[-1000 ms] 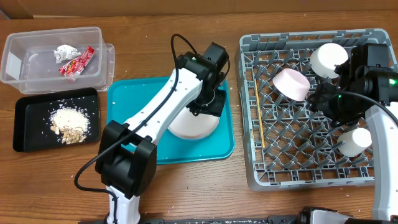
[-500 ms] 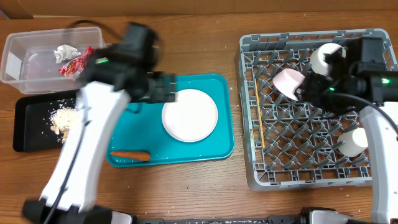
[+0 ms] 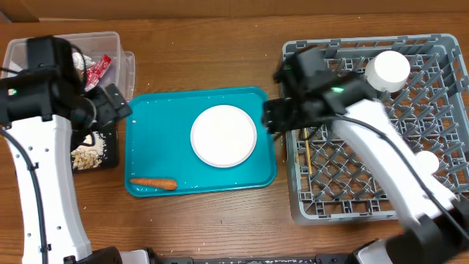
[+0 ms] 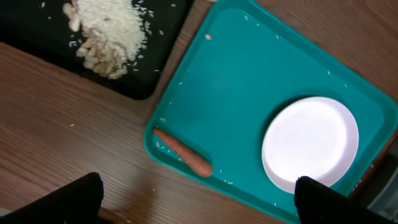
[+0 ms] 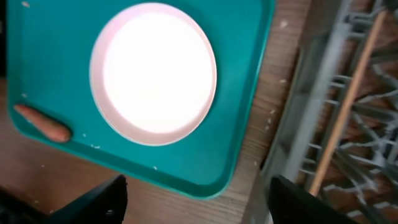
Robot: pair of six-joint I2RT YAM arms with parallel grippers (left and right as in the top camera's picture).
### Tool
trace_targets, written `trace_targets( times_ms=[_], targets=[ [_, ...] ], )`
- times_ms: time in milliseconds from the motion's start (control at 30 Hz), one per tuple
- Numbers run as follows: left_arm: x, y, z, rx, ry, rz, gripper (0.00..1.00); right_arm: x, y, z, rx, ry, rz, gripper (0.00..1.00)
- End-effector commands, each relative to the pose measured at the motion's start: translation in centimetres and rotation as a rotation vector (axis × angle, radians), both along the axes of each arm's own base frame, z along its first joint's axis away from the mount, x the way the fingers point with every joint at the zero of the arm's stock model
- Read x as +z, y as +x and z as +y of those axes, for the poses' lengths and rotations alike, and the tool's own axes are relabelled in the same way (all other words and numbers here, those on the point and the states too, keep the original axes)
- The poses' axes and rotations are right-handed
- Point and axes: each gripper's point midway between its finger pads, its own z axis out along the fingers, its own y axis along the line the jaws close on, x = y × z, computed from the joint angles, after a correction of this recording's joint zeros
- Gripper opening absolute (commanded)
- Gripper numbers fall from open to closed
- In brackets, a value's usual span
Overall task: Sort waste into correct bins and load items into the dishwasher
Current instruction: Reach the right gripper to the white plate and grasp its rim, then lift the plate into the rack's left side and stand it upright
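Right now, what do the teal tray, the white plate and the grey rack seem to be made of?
Teal tray: likely plastic, smooth and glossy, with moulded rounded corners. White plate: ceramic or melamine, uncertain; even, slightly shiny surface. Grey rack: moulded plastic, matte, open lattice floor.

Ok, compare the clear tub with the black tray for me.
The clear tub is see-through; the black tray is opaque. The tub holds a red wrapper; the tray holds rice-like crumbs. In the overhead view the tub lies above the tray. Both are rectangular and hold waste.
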Motion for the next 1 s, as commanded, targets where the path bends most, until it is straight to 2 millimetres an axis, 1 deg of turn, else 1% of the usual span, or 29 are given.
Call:
trace_targets(
  times_ms=[0,100,267,367,500,600,667,700,733,767,867,933,967],
  targets=[
    [0.6,-0.1,0.4,0.034,-0.005,-0.023,1.00,-3.3,0.9,1.3,-0.050,-0.043,0.072,0.73],
    [0.6,-0.1,0.4,0.034,-0.003,-0.022,1.00,-6.7,0.8,2.4,-0.055,-0.078,0.146,0.72],
    [0.4,-0.2,0.4,0.034,-0.005,-0.015,1.00,-11.7,0.4,3.2,-0.087,-0.133,0.253,0.68],
    [-0.1,-0.3,0.4,0.034,-0.007,-0.003,1.00,-14.2,0.2,3.5,-0.096,-0.161,0.300,0.64],
    [-0.9,-0.4,0.3,0.034,-0.011,0.017,1.00,-16.3,-0.1,4.1,-0.085,-0.176,0.330,0.56],
    [-1.2,-0.4,0.3,0.034,-0.013,0.023,1.00,-16.9,0.0,4.5,-0.077,-0.175,0.326,0.39],
    [-1.3,-0.4,0.3,0.034,-0.012,0.021,1.00,-16.9,0.1,4.7,-0.076,-0.169,0.318,0.24],
    [-1.3,-0.3,0.3,0.034,-0.012,0.020,1.00,-16.9,0.3,4.8,-0.075,-0.164,0.311,0.13],
    [-1.3,-0.3,0.3,0.034,-0.012,0.020,1.00,-16.9,0.4,4.9,-0.076,-0.162,0.308,0.06],
    [-1.3,-0.3,0.3,0.034,-0.012,0.019,1.00,-16.9,0.4,4.9,-0.076,-0.162,0.308,0.04],
    [-1.3,-0.3,0.4,0.034,-0.012,0.018,1.00,-16.2,0.7,4.6,-0.090,-0.158,0.306,0.04],
    [-1.2,-0.2,0.4,0.034,-0.011,0.016,1.00,-14.8,1.3,4.2,-0.103,-0.146,0.288,0.04],
    [-1.2,-0.2,0.4,0.034,-0.011,0.013,1.00,-13.3,2.0,3.8,-0.116,-0.138,0.260,0.04]
  ],
)
